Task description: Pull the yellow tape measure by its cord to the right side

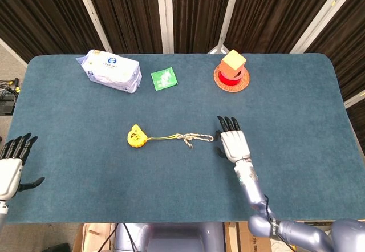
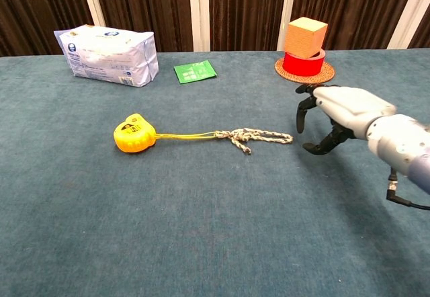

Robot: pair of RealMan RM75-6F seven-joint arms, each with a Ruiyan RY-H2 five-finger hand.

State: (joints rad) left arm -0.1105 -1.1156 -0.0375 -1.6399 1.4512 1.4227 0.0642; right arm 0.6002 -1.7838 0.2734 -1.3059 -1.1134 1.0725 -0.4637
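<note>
1. The right hand (image 2: 332, 112) hovered spread and empty, ready to take the cord (image 2: 259, 136) lying just to its left.
2. The yellow tape measure (image 2: 133, 134) lay farther left, untouched.
3. The left hand (image 1: 11, 166) was spread, well clear.

1. The right hand (image 2: 327, 119), fingers spread and holding nothing, hovers just right of the cord (image 2: 259, 136) end, with bare table (image 1: 171, 178) between them.
2. Bare cloth lies right of the hand, toward the table edge.
3. The cube (image 1: 232, 63) on its coaster (image 1: 231, 82) stands well behind.
</note>
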